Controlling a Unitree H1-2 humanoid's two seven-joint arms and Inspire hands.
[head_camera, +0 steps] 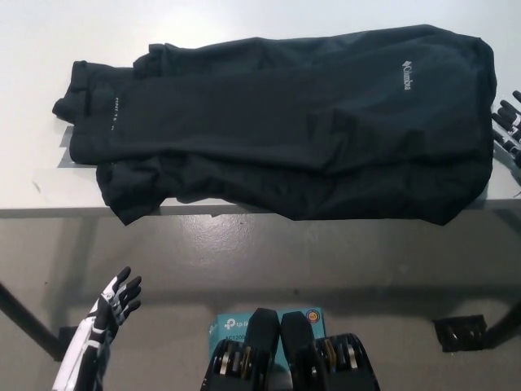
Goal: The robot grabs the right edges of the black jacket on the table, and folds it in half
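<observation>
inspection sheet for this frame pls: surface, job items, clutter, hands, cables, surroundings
Surface: pale table, bare around the garment.
Job's things: black jacket lies flat and lengthwise, its white logo near the right end; the near hem overhangs the table's front edge; not folded yet.
Clutter: nothing seen on the table.
Hands: white left hand low at the lower left, below the table, open, holding nothing. Black right hand at the picture's right edge beside the jacket's right end, mostly cut off; whether it grips cannot be told.
Cables: nothing seen.
Surroundings: grey floor, a teal box below, a dark table foot.
</observation>
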